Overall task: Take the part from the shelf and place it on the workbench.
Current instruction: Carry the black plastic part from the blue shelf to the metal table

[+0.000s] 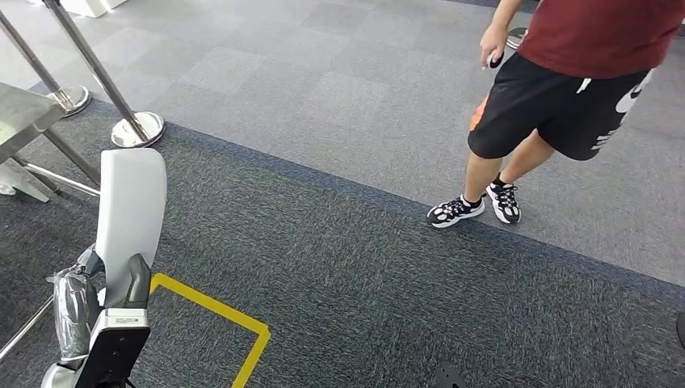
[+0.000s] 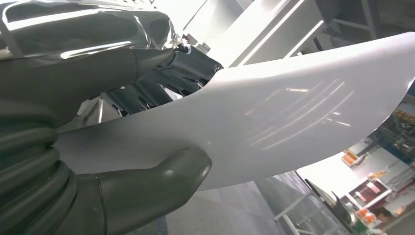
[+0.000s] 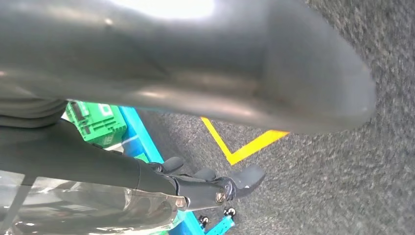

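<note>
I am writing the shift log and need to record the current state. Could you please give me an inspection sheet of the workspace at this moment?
Surface: grey carpet floor with a yellow tape marking; edge of a metal table at the left.
Job's things: white curved part, held upright beside the robot; no shelf identified.
Clutter: nothing seen.
Hands: left hand grips the part, thumb on one face, fingers on the other. Right hand holds nothing, fingers extended.
Cables: nothing seen.
Surroundings: a person in a red shirt and black shorts stands ahead on the right; barrier posts on the left; green crate and blue frame near the right hand.
</note>
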